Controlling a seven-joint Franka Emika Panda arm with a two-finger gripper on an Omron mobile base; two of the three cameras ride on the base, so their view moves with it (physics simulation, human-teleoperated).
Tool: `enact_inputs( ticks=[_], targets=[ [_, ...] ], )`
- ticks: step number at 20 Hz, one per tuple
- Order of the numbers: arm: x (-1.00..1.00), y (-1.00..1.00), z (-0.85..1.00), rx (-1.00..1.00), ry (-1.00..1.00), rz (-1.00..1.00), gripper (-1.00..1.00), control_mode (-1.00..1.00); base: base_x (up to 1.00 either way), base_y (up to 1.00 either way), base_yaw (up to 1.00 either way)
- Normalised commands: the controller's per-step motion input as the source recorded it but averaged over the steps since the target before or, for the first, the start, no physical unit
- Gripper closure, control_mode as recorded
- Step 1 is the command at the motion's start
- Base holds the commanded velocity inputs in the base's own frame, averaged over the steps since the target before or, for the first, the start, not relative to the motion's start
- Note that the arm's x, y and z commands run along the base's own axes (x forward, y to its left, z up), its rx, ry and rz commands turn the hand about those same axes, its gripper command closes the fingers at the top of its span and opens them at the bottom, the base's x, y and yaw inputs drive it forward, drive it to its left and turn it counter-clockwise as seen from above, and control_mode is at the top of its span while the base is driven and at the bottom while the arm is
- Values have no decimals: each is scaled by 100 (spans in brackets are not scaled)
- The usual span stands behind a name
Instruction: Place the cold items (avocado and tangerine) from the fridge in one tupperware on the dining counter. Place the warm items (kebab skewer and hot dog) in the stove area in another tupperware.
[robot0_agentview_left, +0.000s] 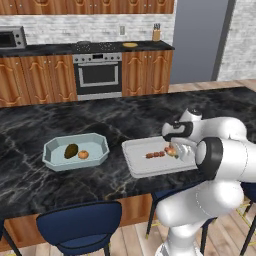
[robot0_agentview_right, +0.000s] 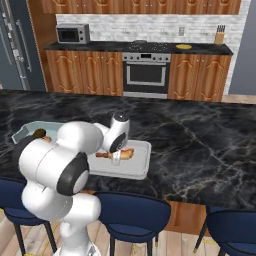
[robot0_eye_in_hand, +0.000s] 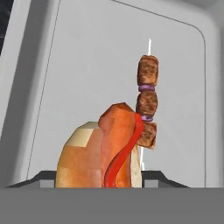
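Note:
My gripper (robot0_agentview_left: 176, 149) hangs low over the white tupperware (robot0_agentview_left: 135, 167) on the dark dining counter, shut on the hot dog (robot0_agentview_left: 171, 150). In the hand view the hot dog (robot0_eye_in_hand: 103, 153), bun with red sauce, sits between the fingertips, close above the tupperware's floor (robot0_eye_in_hand: 87, 65). The kebab skewer (robot0_eye_in_hand: 148, 100) lies in the same tupperware just beyond it, and shows as brown chunks (robot0_agentview_left: 155, 154) left of the hot dog. To the left stands a pale blue tupperware (robot0_agentview_left: 50, 150) with the avocado (robot0_agentview_left: 71, 150) and the tangerine (robot0_agentview_left: 83, 155) inside.
Blue stools (robot0_agentview_left: 80, 225) line the counter's near edge. Across the aisle are the stove (robot0_agentview_left: 98, 72), wooden cabinets, a microwave (robot0_agentview_right: 72, 34) and a knife block (robot0_agentview_right: 219, 36). The grey fridge (robot0_agentview_left: 197, 40) stands at the back left.

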Motion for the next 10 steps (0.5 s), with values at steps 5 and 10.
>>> enact_inputs(
  ticks=[5,10],
  targets=[
    [0,-7,-33,1,1,8,-100,-100,0,0,0],
    [0,-3,-23,3,0,3,-100,-100,0,0,0]
  ],
)
